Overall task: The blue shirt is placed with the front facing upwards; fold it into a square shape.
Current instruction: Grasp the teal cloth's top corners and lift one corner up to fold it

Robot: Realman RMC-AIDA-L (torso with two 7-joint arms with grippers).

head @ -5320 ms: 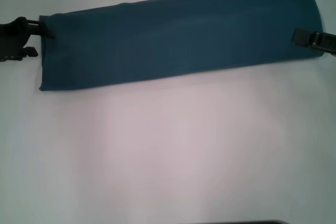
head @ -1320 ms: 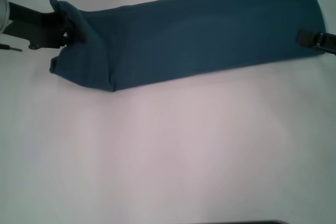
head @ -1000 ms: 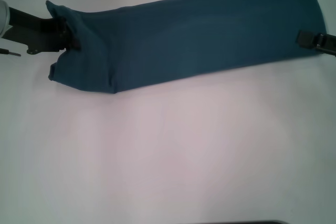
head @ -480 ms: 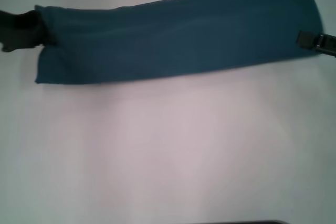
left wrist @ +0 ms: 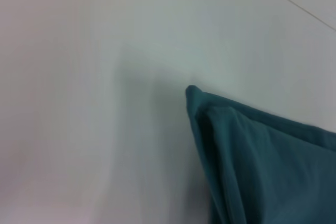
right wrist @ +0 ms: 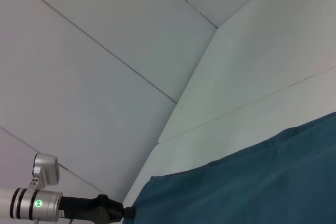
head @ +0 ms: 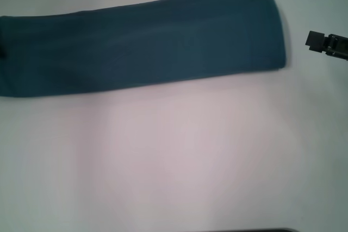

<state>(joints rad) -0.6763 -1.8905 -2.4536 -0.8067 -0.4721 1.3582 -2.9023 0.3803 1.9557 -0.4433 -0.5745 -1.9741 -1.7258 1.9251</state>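
Shirt (head: 141,44) lying as a long folded band across the far part of the white table (head: 174,156), plain teal side up, left end running off the head view's edge. Right gripper (head: 312,40) just beside the shirt's right end, apart from it, grasping nothing; finger spread unclear. Left gripper (right wrist: 125,212) at the shirt's left end, grip unclear.

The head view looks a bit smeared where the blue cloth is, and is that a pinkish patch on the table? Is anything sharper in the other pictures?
Head view: the blue shirt has soft, smeared edges, and the white table shows a faint pinkish tint in the middle. Left wrist view: the shirt's folded corner is close and soft, with a dim shadow beside it. Right wrist view: sharpest; the left claw holds the shirt's far end.
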